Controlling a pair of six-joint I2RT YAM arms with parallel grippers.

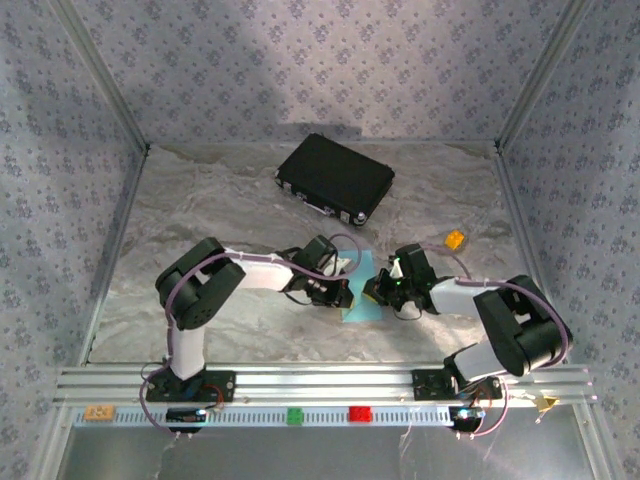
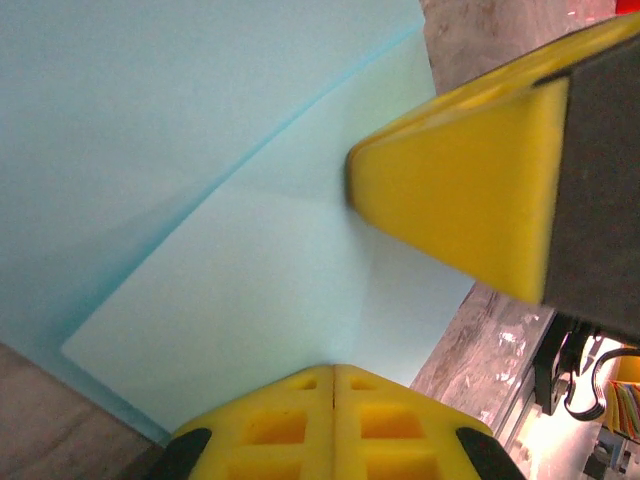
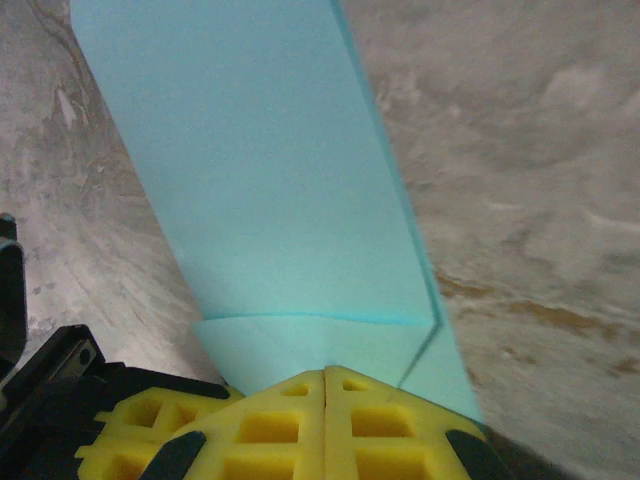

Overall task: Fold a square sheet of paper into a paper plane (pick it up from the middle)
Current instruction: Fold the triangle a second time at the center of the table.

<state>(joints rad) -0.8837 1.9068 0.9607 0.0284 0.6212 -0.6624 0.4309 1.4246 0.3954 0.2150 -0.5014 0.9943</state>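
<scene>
— Fingers first?
— Left fingers (image 2: 300, 400) pressed flat together, tips down on the sheet of paper (image 2: 250, 280). Right fingers (image 3: 290, 405) closed the same way, tips on the same sheet. Hard to say whether any paper edge is pinched in either pair.
— And the sheet?
— Flat on the tabletop (image 1: 220, 200) between the two arms, partly folded, one layer lying over another. Well apart from the black case (image 1: 335, 178) behind it.
— Main worry from here?
— Slippage, probably. Thin paper on a smooth marbled top, held by nothing more than two small tips. Any sideways push likely to drag the whole sheet instead of sharpening the crease, leaving the fold crooked.
— Anything else?
— Spring-back. Lifting one tip too soon could let the top layer pop up. Also crowding: right fingers just beside the left pair in the left wrist view, so a careless sweep could knock one into the other or wrinkle the paper between them.
— Tearing?
— Possible if dragged hard across a folded edge.
</scene>
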